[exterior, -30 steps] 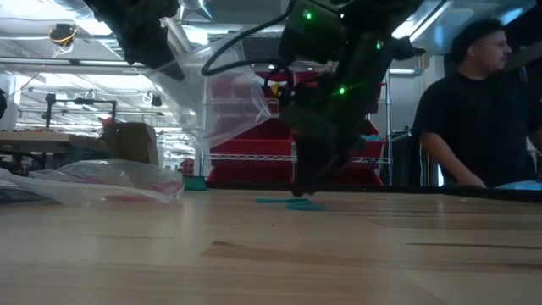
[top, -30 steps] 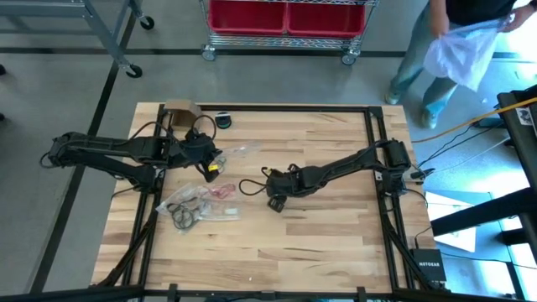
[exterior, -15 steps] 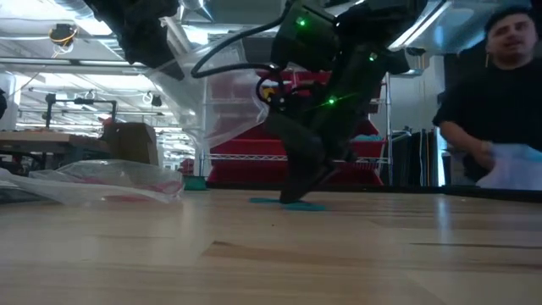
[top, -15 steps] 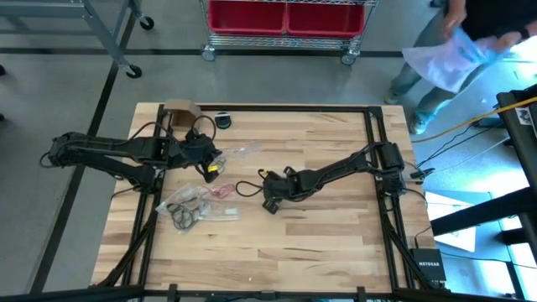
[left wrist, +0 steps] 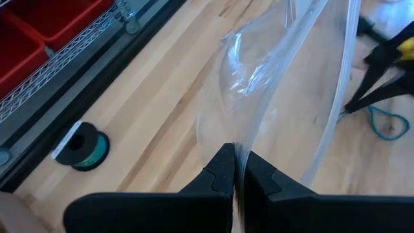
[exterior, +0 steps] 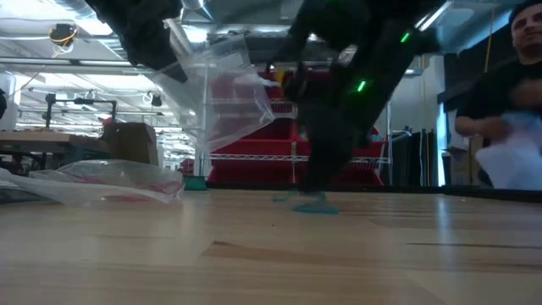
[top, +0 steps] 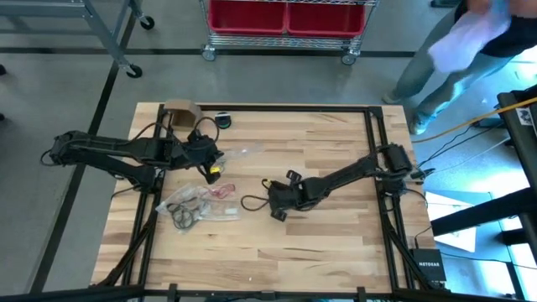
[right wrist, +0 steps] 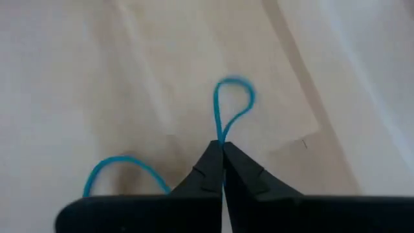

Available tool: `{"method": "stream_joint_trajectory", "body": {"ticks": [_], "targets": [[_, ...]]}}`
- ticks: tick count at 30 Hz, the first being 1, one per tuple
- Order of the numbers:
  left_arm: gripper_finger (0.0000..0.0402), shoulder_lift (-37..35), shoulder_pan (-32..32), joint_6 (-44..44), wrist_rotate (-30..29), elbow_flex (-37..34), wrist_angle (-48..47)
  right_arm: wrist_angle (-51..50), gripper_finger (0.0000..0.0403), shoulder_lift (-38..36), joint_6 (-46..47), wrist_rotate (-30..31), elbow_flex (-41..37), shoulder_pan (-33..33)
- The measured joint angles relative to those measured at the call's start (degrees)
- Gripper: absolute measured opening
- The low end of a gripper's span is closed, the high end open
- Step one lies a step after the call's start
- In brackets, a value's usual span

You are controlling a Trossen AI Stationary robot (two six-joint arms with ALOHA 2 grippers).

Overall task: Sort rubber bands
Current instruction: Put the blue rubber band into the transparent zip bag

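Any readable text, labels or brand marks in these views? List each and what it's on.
"NETGEAR": on the black box on the floor off the table's right corner, high view; small but legible.
Label on the spool of green wire: too blurred to read.
White sheet on the dark stand at the right edge, high view: marks too small to read.
Clear zip bag, teal rubber band: no print visible.

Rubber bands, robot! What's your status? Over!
Right gripper shut on a teal rubber band at the tabletop. Left gripper shut on a clear bag, held up. Rest of the band lies beside. Nothing in the way.
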Motion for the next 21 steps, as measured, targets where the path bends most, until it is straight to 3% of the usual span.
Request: {"method": "stream_joint_trajectory", "body": {"ticks": [7, 12, 21], "targets": [[0.0, 3.53, -1.62, 0.7, 0.04, 0.02, 3.94, 0.2, 0.0, -10.87, -0.75, 2.78, -3.92, 3.97], [0.0, 5.54, -1.6, 0.5, 0.02, 0.02, 5.89, 2.54, 0.0, -18.86, -6.53, 3.2, -3.89, 5.31], [0.0, 6.78, -2.31, 2.4, 0.04, 0.05, 12.1, 24.8, 0.0, -23.76, -27.16, 1.67, -3.79, 4.02]]}}
